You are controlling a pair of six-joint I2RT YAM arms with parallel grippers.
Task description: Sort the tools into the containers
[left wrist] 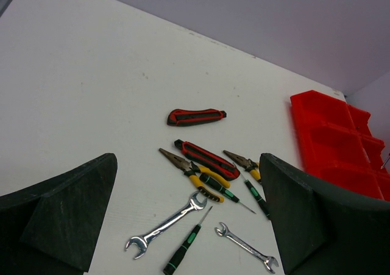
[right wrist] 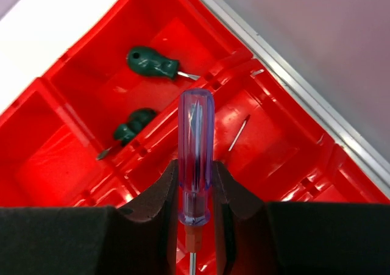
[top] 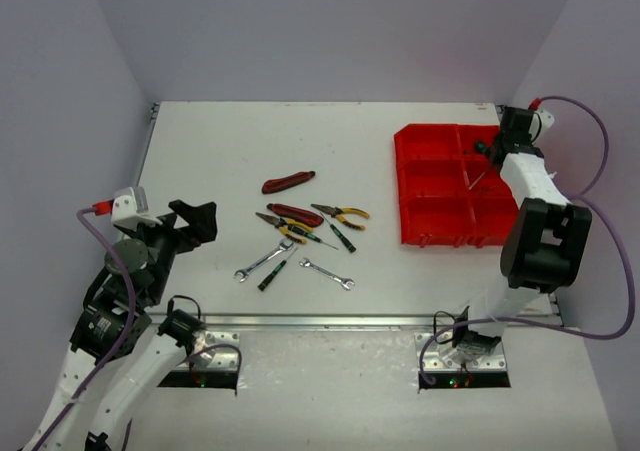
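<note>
My right gripper (right wrist: pixel 195 178) is shut on a clear blue-handled screwdriver (right wrist: pixel 195 141) and holds it over the red tray (right wrist: pixel 42 165). In the top view the right gripper (top: pixel 492 157) is above the tray's (top: pixel 435 216) far right compartments. Two green stubby screwdrivers (right wrist: pixel 152 64) (right wrist: pixel 131 127) lie in one compartment. My left gripper (top: pixel 200 219) is open and empty, left of the tool pile. The pile holds a large wrench (left wrist: pixel 164 226), a small wrench (left wrist: pixel 245 254), yellow-black pliers (left wrist: pixel 196 178), and green-black screwdrivers (left wrist: pixel 184 252).
Two red-black knife-like tools (left wrist: pixel 196 116) (left wrist: pixel 207 158) and a second pair of pliers (left wrist: pixel 242 163) lie in the pile too. A thin metal shaft (right wrist: pixel 239 133) lies in the compartment next to the green screwdrivers. The table's right metal edge (right wrist: pixel 317 104) runs just right of the tray.
</note>
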